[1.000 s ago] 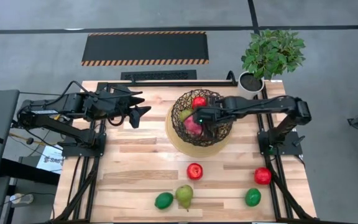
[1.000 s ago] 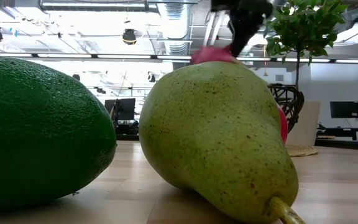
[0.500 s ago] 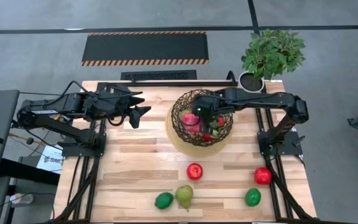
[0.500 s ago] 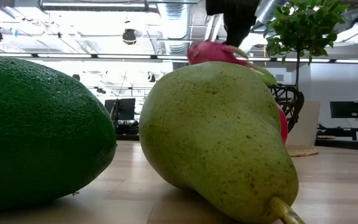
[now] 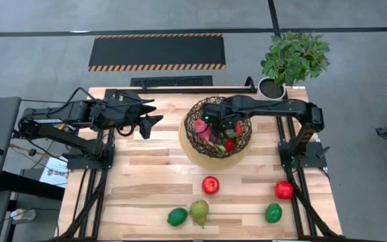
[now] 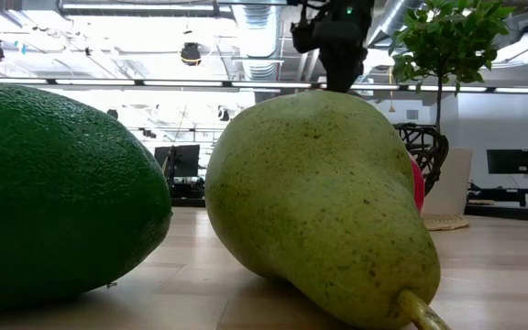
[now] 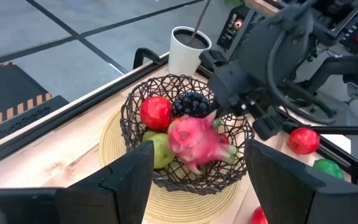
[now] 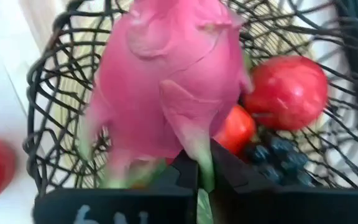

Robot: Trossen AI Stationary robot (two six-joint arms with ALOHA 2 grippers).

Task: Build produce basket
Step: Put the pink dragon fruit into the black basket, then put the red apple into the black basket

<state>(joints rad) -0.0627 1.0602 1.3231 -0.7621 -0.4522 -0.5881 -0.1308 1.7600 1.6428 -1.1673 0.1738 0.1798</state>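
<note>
Wooden table (image 5: 146,181), basket (image 5: 200,138) holding blurred dragon fruit (image 7: 197,140)

Dark-brown open-weave basket (image 5: 218,128) on a tan disc holds a pink, green-tipped dragon fruit (image 7: 197,140), a red apple (image 7: 155,112), dark grapes (image 7: 191,103) and a green pear (image 7: 159,151).

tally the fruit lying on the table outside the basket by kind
red apples: 2
limes: 2
pear: 1
total: 5
</note>
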